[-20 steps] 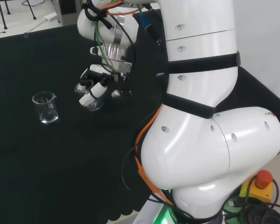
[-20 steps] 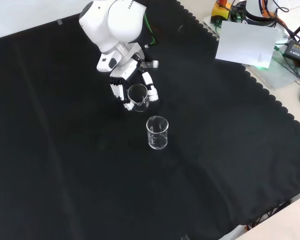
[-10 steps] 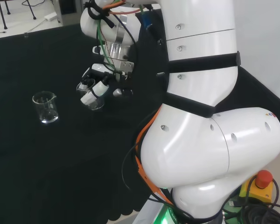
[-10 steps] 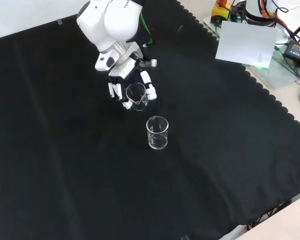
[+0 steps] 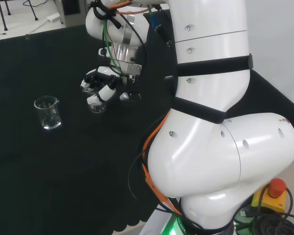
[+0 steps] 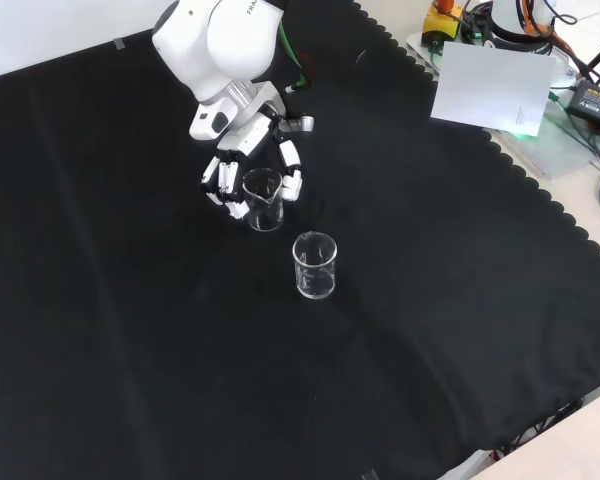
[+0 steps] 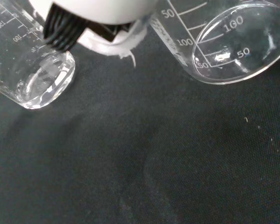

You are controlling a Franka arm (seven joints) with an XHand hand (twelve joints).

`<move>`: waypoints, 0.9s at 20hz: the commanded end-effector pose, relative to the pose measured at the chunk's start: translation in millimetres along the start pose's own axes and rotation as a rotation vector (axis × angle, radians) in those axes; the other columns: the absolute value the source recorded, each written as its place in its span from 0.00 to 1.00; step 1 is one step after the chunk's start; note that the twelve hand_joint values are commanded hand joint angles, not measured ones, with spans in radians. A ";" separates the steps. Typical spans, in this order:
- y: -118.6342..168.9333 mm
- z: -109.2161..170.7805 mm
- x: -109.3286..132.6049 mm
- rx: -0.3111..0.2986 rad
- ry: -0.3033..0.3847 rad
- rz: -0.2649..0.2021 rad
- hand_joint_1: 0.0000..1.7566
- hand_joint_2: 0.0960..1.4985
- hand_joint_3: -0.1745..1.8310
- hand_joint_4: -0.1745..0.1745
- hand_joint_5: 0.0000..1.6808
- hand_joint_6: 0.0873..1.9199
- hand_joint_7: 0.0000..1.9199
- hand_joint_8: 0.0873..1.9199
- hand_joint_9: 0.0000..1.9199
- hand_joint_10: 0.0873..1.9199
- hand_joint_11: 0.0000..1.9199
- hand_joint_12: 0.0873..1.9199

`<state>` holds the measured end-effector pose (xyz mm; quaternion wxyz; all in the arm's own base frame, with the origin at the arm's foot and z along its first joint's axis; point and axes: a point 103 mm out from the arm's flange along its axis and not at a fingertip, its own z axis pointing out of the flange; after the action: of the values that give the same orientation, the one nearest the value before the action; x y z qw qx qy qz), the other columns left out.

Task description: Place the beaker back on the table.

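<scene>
Two clear glass beakers are showing on the black cloth point(image 6: 130, 330), and the held beaker point(image 6: 264, 199) is the one that matters: the hand point(image 6: 242, 172) is grasping it, with fingers point(image 6: 215, 184) curling round one side of its wall and another finger point(image 6: 292, 172) pressing the opposite side, as the front view shows. Its long axis is standing close to upright there, mouth upward, with the base pointing down at the cloth. In the head view the same beaker point(image 5: 96, 105) is standing just under the hand point(image 5: 102, 84), and its base seems to be resting on the cloth. The wrist view is looking past the beaker's round bottom point(image 7: 233, 44) at bare cloth beyond.

So the relation the coming move is turning on is vertical: the cloth is lying straight below the beaker's base, along its long axis, and the step in hand appears to be letting go of it.

Outward from there, the free beaker point(image 6: 315, 265) is standing upright on the cloth, near the held one but apart from it, lower and to the right in the front view; in the head view it point(image 5: 47, 112) is sitting to the left of the hand. A straight retreat looks clear of it, though sideways drift toward it could risk a knock.
</scene>
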<state>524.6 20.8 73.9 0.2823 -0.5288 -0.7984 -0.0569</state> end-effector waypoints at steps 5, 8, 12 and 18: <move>-5.4 -10.9 10.6 -0.028 -0.068 -0.002 0.56 0.31 0.42 0.33 0.24 0.20 0.37 0.00 0.24 0.32 0.00 0.67; -9.4 -18.1 14.2 -0.044 -0.072 0.002 0.53 0.31 0.40 0.33 0.24 0.13 0.33 0.00 0.20 0.33 0.00 0.61; -18.2 -30.0 17.2 -0.067 -0.081 0.012 0.51 0.31 0.38 0.33 0.24 0.08 0.31 0.00 0.19 0.33 0.00 0.57; -39.6 -51.8 21.3 -0.120 -0.086 0.032 0.51 0.32 0.37 0.31 0.23 0.06 0.29 0.00 0.18 0.33 0.00 0.56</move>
<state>513.8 14.2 118.4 0.2296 -0.5447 -0.8040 -0.0644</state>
